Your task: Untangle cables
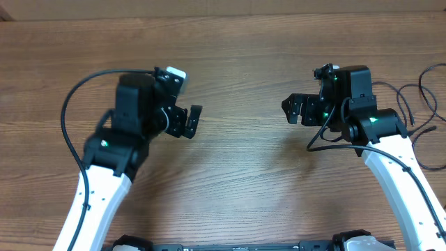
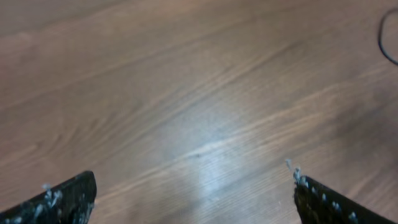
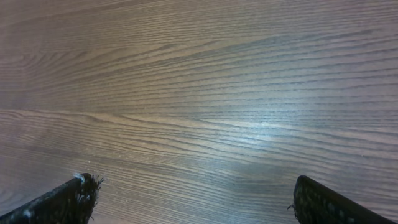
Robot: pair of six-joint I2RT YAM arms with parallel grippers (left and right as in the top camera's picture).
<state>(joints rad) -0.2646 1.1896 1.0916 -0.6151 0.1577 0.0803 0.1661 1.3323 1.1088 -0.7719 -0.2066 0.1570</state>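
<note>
cables [image 1: 420, 87] loose at far right | left gripper [image 2: 193, 186] wide, empty | right gripper [image 3: 194, 186] wide, empty

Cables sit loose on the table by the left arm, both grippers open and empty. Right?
No: the cables lie loose by the right arm, not the left, as the overhead view shows. The left gripper and right gripper are open and empty.

No readable text, labels, brands or numbers in any view: nothing legible on the arms [image 1: 118, 150], the table [image 1: 237, 181] or the cables [image 1: 421, 104].
</note>
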